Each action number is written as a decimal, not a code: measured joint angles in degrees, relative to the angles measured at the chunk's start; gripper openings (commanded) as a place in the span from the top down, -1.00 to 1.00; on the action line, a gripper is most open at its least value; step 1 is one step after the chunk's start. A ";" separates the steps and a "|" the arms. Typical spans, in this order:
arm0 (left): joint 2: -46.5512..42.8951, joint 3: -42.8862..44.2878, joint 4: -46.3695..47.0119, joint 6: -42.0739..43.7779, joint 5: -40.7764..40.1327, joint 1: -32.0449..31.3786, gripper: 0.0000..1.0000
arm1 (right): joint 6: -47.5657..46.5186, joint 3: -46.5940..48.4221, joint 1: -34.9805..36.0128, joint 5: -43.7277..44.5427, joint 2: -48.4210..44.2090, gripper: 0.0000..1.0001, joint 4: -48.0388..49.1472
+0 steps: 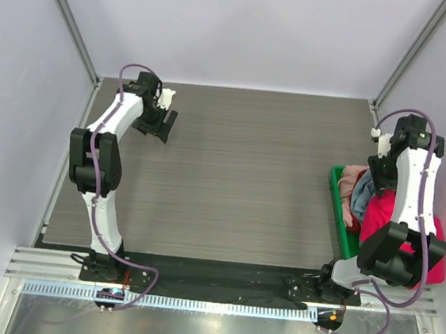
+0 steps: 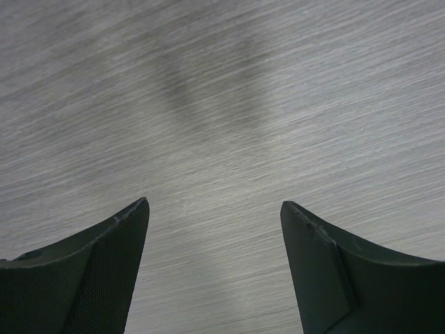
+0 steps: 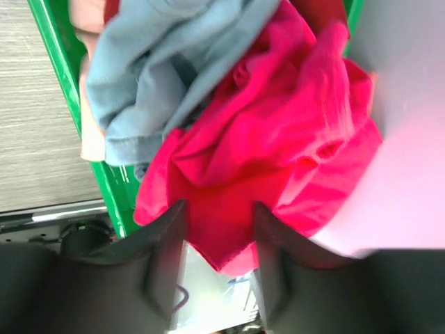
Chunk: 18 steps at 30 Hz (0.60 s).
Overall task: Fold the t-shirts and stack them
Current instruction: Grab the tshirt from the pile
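Observation:
Several t-shirts lie crumpled in a green crate (image 1: 337,189) at the table's right edge. A bright crimson-red shirt (image 1: 381,217) spills over the crate's near side; it fills the right wrist view (image 3: 278,125). A grey-blue shirt (image 3: 153,62) lies beside it, with a salmon-pink one (image 3: 89,142) under that. My right gripper (image 3: 219,205) is open just over the crimson shirt, and a fold of the cloth shows between its fingers. In the top view the right arm hides it. My left gripper (image 1: 160,122) is open and empty over bare table at the back left (image 2: 215,202).
The grey wood-grain table (image 1: 238,176) is walled on three sides, with metal posts at the back corners. The crate's green wall (image 3: 59,62) stands between the shirts and the tabletop. A metal rail (image 1: 216,303) runs along the near edge by the arm bases.

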 measured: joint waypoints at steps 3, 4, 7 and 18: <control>0.55 1.62 -0.20 0.31 -0.20 0.00 -0.54 | 0.87 0.17 0.00 0.61 -0.94 0.96 -0.66; 0.79 2.12 -0.13 0.42 -0.22 0.00 -0.54 | 1.18 0.48 0.00 0.70 -0.90 0.97 -0.90; 1.01 2.49 -0.17 0.61 -0.44 0.00 -0.54 | 2.32 3.76 0.00 0.92 -0.28 0.97 -2.01; 1.86 10.47 -2.16 -2.73 -3.50 1.20 -1.00 | -0.37 68.19 7.74 4.55 15.85 0.98 2.86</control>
